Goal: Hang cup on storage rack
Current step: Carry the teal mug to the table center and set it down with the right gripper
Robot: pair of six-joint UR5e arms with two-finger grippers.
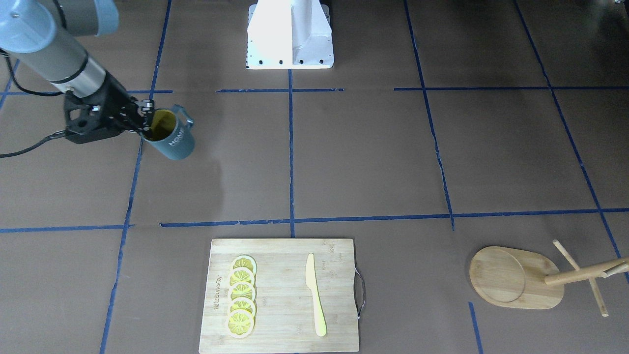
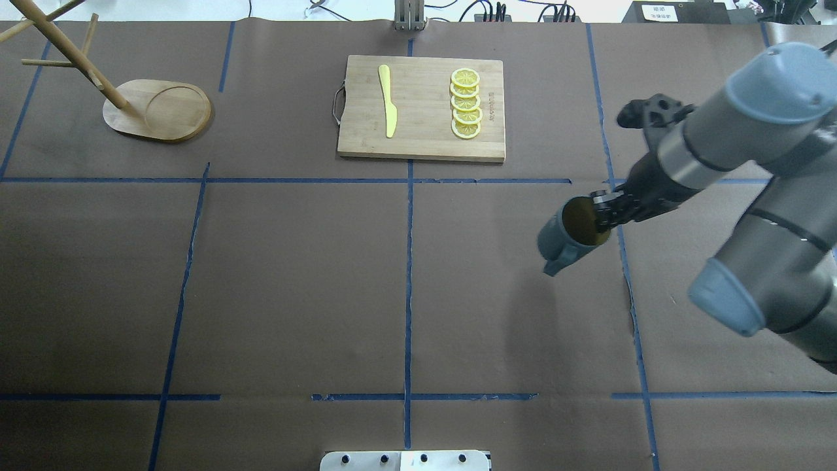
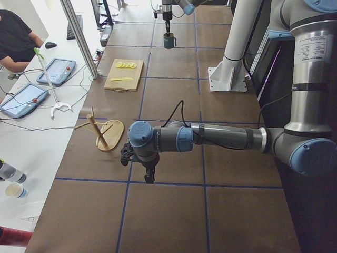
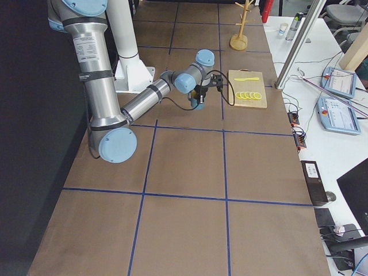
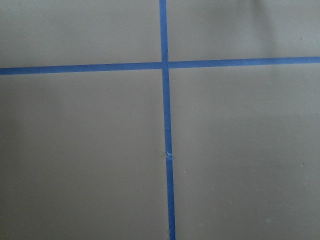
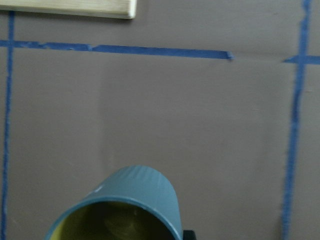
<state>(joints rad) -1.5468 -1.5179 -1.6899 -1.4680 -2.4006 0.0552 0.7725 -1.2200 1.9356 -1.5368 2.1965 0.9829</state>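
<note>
Brown table (image 2: 294,294) with blue tape grid (image 2: 409,275), white desk (image 3: 37,153) alongside

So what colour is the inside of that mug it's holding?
The cup is yellow inside, dark grey-blue outside; the exterior front-facing view shows it best.

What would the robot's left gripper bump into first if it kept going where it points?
The left gripper points straight down, so it would meet the brown table first, probably near the crossing blue tape lines. Nothing else shows beneath it.
</note>
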